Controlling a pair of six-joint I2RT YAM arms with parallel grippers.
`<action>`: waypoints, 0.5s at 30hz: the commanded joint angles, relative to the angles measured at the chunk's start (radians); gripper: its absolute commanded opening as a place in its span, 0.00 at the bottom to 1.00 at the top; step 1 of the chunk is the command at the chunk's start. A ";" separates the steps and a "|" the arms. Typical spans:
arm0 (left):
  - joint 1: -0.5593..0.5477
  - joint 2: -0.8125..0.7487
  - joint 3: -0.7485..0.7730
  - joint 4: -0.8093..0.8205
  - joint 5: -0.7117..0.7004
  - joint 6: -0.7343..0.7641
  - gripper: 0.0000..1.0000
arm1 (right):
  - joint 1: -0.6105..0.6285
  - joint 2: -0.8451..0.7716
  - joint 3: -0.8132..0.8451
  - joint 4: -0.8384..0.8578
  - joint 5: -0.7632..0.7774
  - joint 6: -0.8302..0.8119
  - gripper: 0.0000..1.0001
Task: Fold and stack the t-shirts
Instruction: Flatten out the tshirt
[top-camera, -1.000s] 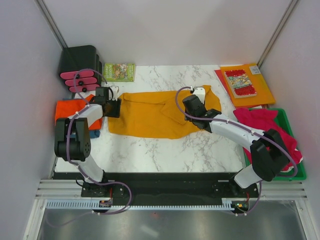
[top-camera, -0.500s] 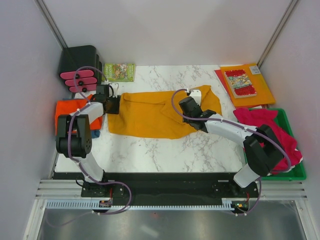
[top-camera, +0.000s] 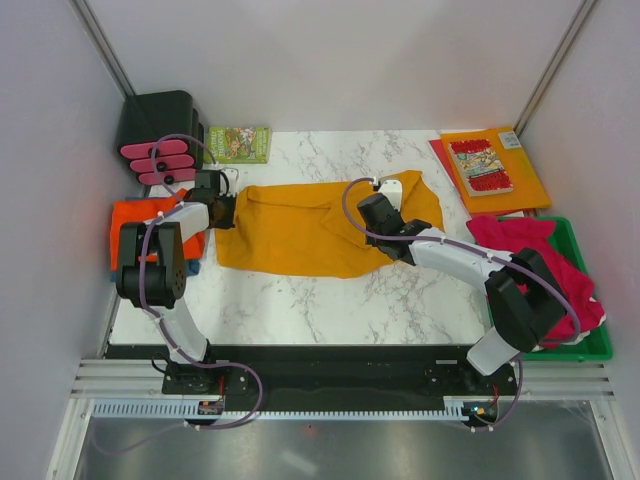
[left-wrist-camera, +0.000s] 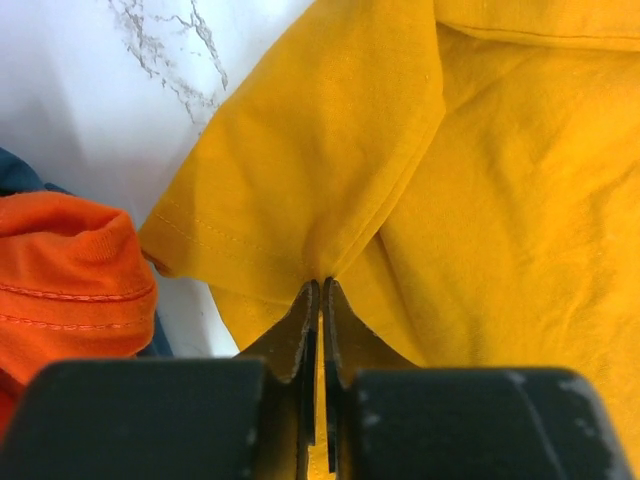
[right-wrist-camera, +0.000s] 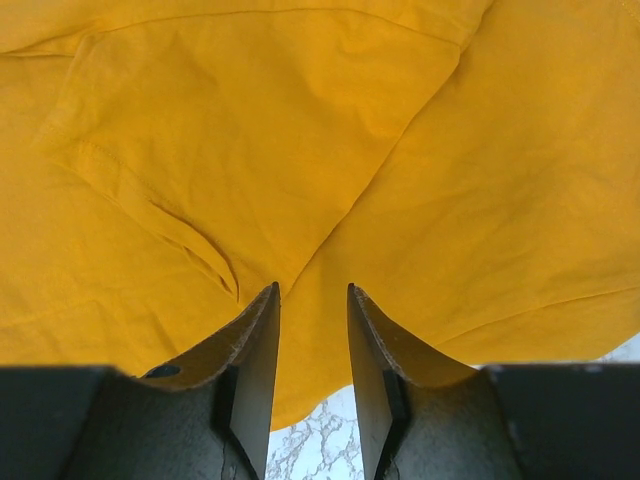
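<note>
A mustard t-shirt (top-camera: 310, 225) lies spread across the middle of the marble table. My left gripper (top-camera: 222, 207) is at the shirt's left end. In the left wrist view it (left-wrist-camera: 321, 290) is shut on a pinched fold of the mustard cloth (left-wrist-camera: 300, 170) by the sleeve hem. My right gripper (top-camera: 368, 205) hovers above the shirt's right half. In the right wrist view its jaws (right-wrist-camera: 313, 292) stand open over smooth mustard cloth (right-wrist-camera: 300, 130), gripping nothing. A red-orange t-shirt (top-camera: 150, 225) lies folded at the left edge on a blue one (top-camera: 190, 267). Crimson-pink t-shirts (top-camera: 530, 255) fill the bin.
A green bin (top-camera: 590, 350) sits at the right edge. An orange folder (top-camera: 525, 185) with a comic book (top-camera: 480, 165) lies at the back right. A green book (top-camera: 240, 143) and a black rack (top-camera: 160, 120) with pink pieces stand at the back left.
My left gripper has closed onto the mustard shirt's left end after edging leftward. The right gripper moved a little left above the shirt and its jaws narrowed slightly.
</note>
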 joint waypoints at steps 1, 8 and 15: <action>0.007 -0.028 0.025 0.018 -0.006 0.003 0.02 | 0.004 -0.005 0.024 0.030 0.006 0.012 0.41; 0.007 -0.054 0.014 0.018 -0.006 0.017 0.02 | 0.009 -0.011 0.012 0.036 0.002 0.021 0.41; 0.007 -0.083 -0.001 0.020 -0.006 0.011 0.02 | 0.012 -0.035 -0.005 0.036 0.009 0.034 0.41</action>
